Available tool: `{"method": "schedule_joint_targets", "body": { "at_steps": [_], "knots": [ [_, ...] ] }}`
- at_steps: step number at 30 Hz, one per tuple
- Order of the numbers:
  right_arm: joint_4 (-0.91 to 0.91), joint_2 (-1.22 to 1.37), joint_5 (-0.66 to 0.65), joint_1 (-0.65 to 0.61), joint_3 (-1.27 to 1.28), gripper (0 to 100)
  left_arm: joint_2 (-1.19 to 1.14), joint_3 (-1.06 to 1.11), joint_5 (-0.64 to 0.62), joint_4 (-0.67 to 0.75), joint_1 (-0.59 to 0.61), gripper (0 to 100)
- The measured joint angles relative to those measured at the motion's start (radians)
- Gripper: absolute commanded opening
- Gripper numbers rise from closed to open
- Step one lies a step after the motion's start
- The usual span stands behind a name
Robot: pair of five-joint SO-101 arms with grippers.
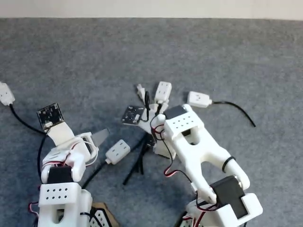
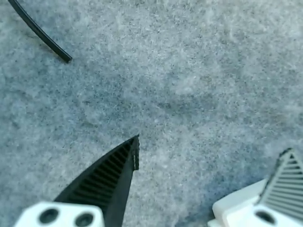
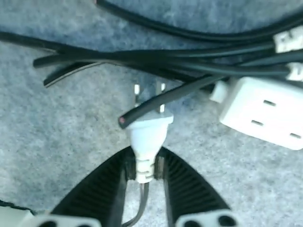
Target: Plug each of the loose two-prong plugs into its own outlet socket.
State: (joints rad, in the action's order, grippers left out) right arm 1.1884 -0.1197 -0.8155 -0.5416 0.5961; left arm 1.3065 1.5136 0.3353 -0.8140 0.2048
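Squarely clamped in the right tool (image 3: 144, 163), white plug (image 3: 147, 128), outlet socket (image 3: 265, 111) near

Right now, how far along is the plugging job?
Nothing looks plugged in yet: the socket by the right gripper has empty slots. In hand: that gripper is shut on a plug, its prongs bare. The left gripper is open over carpet. All insertions are left.

White plastic arms (image 1: 201, 149) w/ blk servos (image 1: 227, 187), red/blk wires (image 1: 168, 171), ribbed jaws.
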Motion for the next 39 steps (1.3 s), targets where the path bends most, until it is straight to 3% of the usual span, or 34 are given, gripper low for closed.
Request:
{"method": "schedule_joint_targets", "body": {
  "at_steps": [13,25,27,29,39],
  "knots": [
    [-0.003,0.000,0.000,0.000,0.000,17.0,0.000,0.000,0.000,0.000,0.000,42],
    [-0.124,0.138,-0.002,0.006,0.000,16.8,0.000,0.000,0.000,0.000,0.000,42],
    [-0.124,0.140,-0.002,0.011,-0.009,11.9,0.000,0.000,0.000,0.000,0.000,42],
    [-0.124,0.140,-0.002,0.021,-0.012,0.4,0.000,0.000,0.000,0.000,0.000,42],
    [-0.046,0.140,-0.002,0.084,-0.061,0.5,0.000,0.000,0.000,0.000,0.000,42]
  ]
}}
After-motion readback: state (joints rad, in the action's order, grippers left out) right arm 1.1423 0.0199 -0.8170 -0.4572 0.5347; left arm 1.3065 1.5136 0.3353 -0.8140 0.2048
